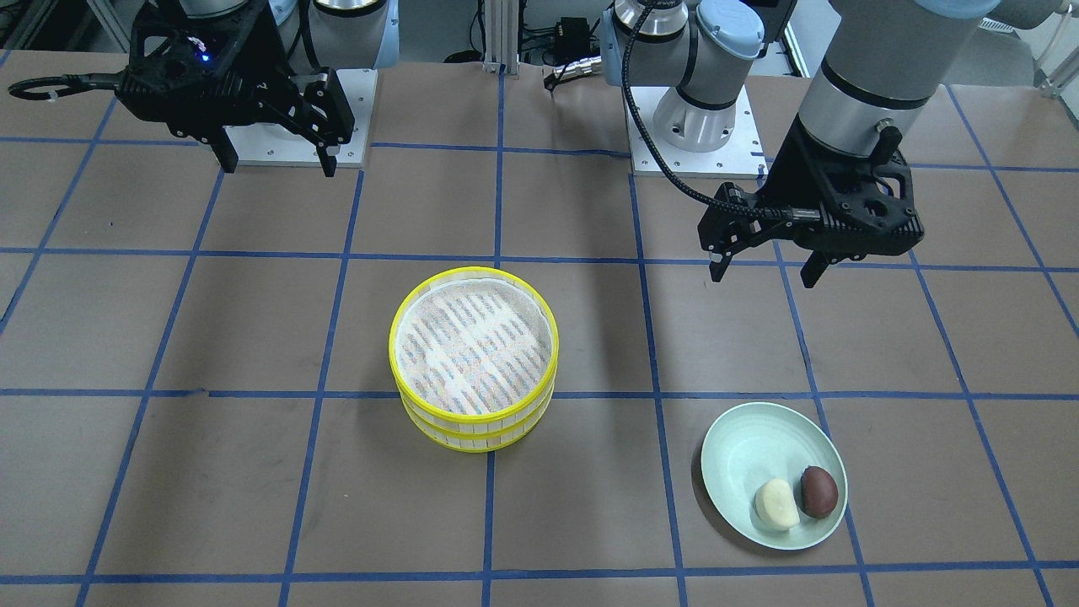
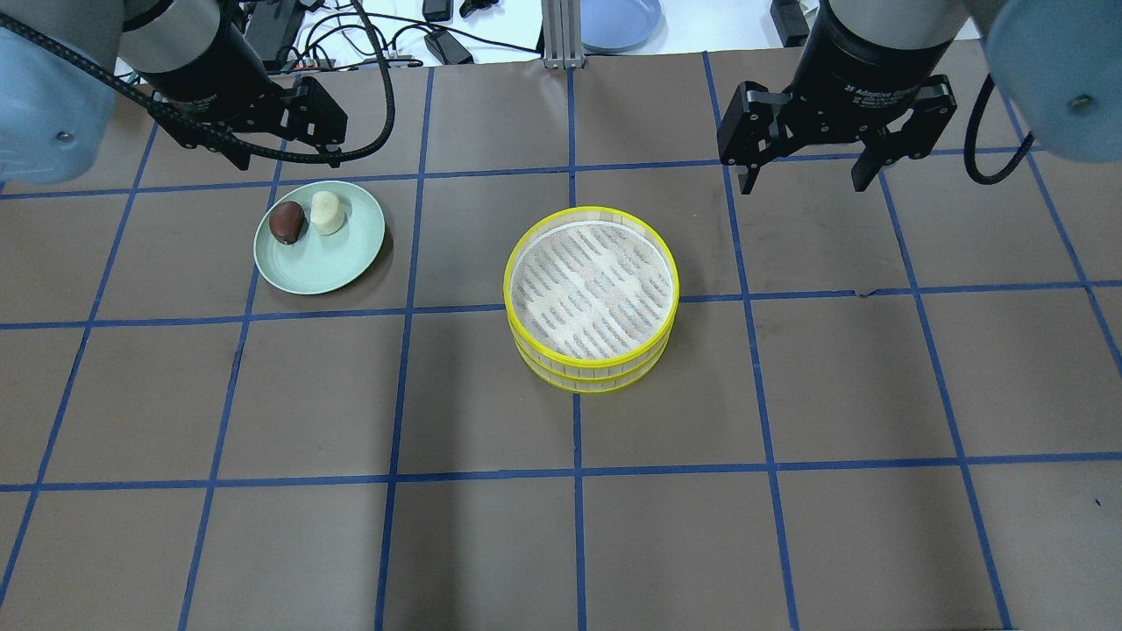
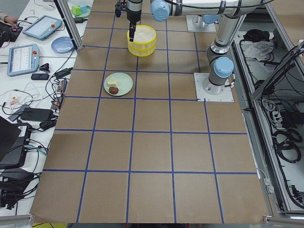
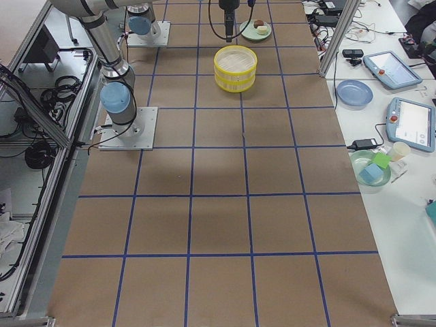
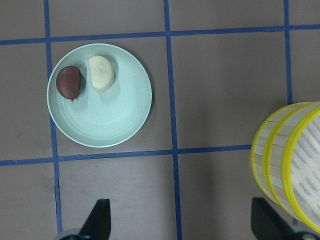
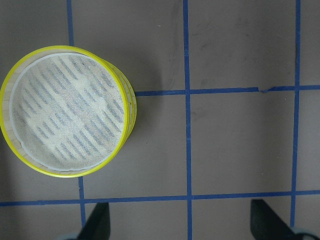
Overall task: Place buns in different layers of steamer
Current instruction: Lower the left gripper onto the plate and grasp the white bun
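Note:
Two steamer layers are stacked at the table's middle: the upper layer (image 2: 592,211) shows its empty white liner, and the lower layer (image 2: 587,379) sits under it. The stack also shows in the front view (image 1: 472,272) and the right wrist view (image 6: 15,75). The cream-white bun (image 2: 327,212) and the reddish-brown bun (image 2: 287,222) lie side by side on a pale green plate (image 2: 324,263). My left gripper (image 2: 285,158) hangs open and empty beyond the plate. My right gripper (image 2: 804,180) hangs open and empty, beyond and to the right of the stack.
Blue tape lines grid the brown table. The two arm base plates (image 1: 700,143) stand at the robot's side. A blue dish (image 2: 618,22) and cables lie past the far edge. Tablets (image 4: 409,122) and small items sit on side benches.

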You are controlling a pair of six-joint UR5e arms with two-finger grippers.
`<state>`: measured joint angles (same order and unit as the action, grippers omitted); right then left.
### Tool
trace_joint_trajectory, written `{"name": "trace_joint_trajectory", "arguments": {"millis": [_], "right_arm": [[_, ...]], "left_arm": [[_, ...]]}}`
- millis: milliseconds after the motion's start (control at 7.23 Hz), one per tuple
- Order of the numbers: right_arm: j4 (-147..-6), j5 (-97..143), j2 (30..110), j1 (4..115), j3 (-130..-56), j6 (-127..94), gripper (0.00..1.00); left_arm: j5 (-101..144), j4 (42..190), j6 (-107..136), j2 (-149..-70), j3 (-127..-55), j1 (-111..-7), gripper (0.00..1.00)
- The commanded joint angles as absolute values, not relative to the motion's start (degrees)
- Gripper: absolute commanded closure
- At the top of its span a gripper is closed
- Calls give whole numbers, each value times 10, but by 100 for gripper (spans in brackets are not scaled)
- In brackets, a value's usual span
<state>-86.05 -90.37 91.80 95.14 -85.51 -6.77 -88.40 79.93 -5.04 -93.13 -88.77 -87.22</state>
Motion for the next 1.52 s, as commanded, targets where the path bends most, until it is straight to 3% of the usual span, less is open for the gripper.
{"name": "trace_joint_trajectory", "arguments": {"millis": [0,415,830,968,1106,1245,1383], "right_arm": [[-860,-904,921,951,-857,-68,0],[-875,-902,898,962,-889,-78,0],[-1063,-908,743,1029,-956,-113,0],[-1083,-903,718,1030,-964,-113,12],[-1098,-901,697,1030,-964,-112,39],[-1100,-897,690,1030,-964,-112,74],[-1100,-896,690,1029,-964,-111,97]], "left_arm": [[-883,799,-51,-931,-888,-872,0],[-882,795,-59,-939,-888,-866,0],[-882,748,-117,-981,-888,-851,0],[-883,702,-137,-1017,-890,-842,0],[-882,646,-161,-1060,-891,-830,0],[-882,591,-196,-1103,-891,-824,0],[-882,551,-209,-1141,-891,-817,0]]}}
